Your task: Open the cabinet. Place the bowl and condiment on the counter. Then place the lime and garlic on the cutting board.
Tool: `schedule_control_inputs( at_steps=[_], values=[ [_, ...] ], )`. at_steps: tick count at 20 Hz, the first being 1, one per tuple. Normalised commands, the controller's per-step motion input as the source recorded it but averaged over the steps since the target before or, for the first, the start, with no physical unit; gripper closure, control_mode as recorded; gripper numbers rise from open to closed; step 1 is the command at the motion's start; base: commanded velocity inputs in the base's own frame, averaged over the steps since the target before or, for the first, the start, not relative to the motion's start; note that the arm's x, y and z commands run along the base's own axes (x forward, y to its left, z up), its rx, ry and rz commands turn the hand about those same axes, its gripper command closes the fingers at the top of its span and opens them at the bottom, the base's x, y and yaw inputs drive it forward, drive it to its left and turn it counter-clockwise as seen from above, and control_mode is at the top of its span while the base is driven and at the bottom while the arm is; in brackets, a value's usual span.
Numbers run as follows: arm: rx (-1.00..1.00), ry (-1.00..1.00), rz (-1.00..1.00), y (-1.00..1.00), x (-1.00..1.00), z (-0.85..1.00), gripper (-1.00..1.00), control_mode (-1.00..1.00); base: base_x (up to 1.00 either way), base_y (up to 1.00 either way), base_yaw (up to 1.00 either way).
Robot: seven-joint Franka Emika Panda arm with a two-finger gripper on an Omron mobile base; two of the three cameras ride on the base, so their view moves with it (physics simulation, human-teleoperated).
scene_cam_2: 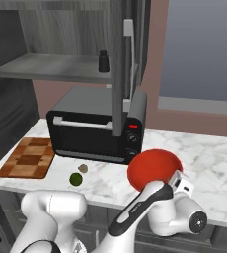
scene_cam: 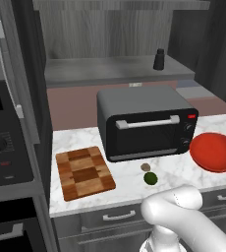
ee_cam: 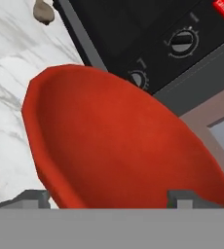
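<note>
So the red bowl [scene_cam: 214, 151] is down on the marble worktop [scene_cam: 179, 170], just right of the black toaster oven [scene_cam: 144, 123]. The hand [ee_cam: 109, 200] sits right at the bowl's near rim, fingertips spread wide either side of it, so I'd say nothing's gripped.

The dark condiment shaker [scene_cam_2: 103, 61] is up on the shelf of the open cabinet [scene_cam_2: 116, 69]. Lime [scene_cam: 151, 178] and garlic [scene_cam: 145, 167] lie close together on the worktop in front of the oven, well right of the chequered cutting board [scene_cam: 84, 172].

Risk, as I see it: pulling away carelessly could clip the rim and shove the bowl. Reaching for the shaker could graze the open door.
</note>
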Motion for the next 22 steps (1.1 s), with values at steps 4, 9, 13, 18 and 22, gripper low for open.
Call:
schedule_control_inputs(
  at_steps=[4,9,13,18,22],
  values=[
    [0.0,0.0,0.0,0.03,0.08,0.37,-1.0,-1.0,0.0,0.0,0.0],
    [-0.03,0.02,0.02,0.05,-0.05,0.38,-1.0,-1.0,0.0,0.0,0.0],
    [-0.12,0.03,0.08,0.09,-0.35,0.22,-1.0,-1.0,0.0,0.0,0.0],
    [-0.16,0.02,0.12,0.06,-0.46,0.02,-1.0,-1.0,0.0,0.0,0.0],
    [-0.17,0.04,0.11,0.13,-0.53,0.03,-1.0,-1.0,0.0,0.0,0.0]
  ],
)
